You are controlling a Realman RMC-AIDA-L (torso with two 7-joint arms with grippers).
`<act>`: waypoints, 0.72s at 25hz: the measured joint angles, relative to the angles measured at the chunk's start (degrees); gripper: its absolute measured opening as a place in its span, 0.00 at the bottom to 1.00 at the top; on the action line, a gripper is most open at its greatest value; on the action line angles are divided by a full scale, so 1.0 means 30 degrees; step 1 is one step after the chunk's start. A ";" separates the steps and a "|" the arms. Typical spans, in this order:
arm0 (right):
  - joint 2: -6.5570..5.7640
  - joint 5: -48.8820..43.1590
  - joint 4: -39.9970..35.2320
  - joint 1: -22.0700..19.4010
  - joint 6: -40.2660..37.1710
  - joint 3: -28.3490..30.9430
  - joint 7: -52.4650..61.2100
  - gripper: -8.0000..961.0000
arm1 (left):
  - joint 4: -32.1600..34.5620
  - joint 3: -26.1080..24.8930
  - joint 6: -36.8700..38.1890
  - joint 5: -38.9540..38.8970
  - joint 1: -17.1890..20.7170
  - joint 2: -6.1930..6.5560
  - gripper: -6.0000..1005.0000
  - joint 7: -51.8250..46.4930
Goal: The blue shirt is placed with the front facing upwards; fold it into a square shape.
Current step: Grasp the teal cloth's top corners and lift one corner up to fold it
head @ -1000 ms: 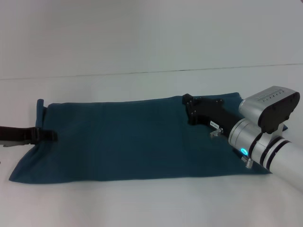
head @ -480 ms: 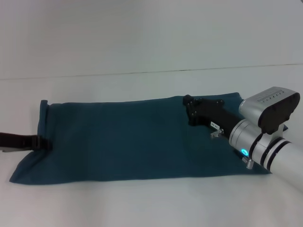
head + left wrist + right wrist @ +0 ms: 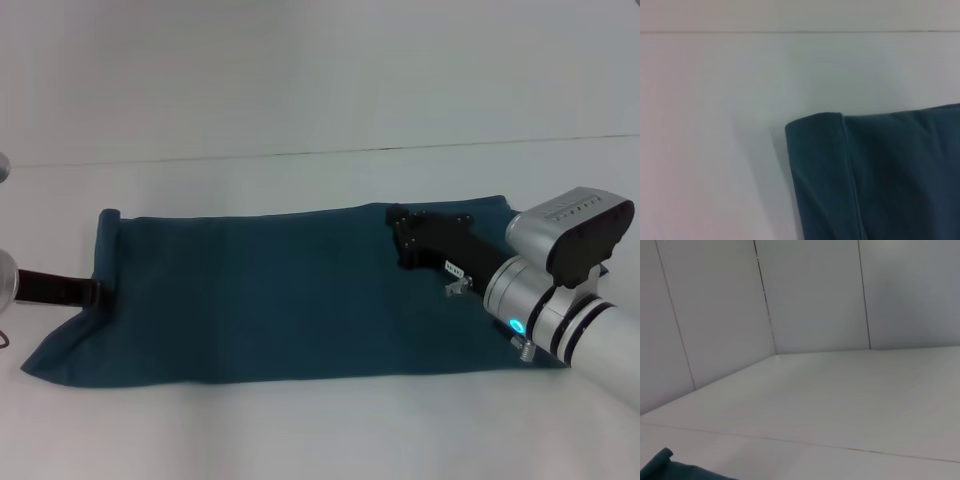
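Shirt (image 3: pixel 260 295) on table (image 3: pixel 300 430), right pincer (image 3: pixel 402 240) atop.

Shirt (image 3: pixel 260 290) plain dark teal-blue, no print showing. Table (image 3: pixel 300 100) white. Right gripper (image 3: pixel 400 232) black; arm silver-white, black bands, cyan light. Left gripper (image 3: pixel 92 293) black.

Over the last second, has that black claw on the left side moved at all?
Yes. The left gripper has slid slightly inward from the head view's left edge, and the blue shirt's left edge shifted a little with it, while the right gripper stayed put.

Open table (image 3: pixel 300 420) from 9 through 12 to 3 o'clock; right gripper (image 3: pixel 400 235) probably resting on blue shirt (image 3: pixel 260 300) at 2.
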 joint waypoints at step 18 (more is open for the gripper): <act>0.0000 0.0001 -0.0145 -0.0074 -0.0031 0.0054 0.0423 0.01 | -0.2190 -0.0033 0.1078 -0.0065 0.0629 -0.0319 0.01 -0.0078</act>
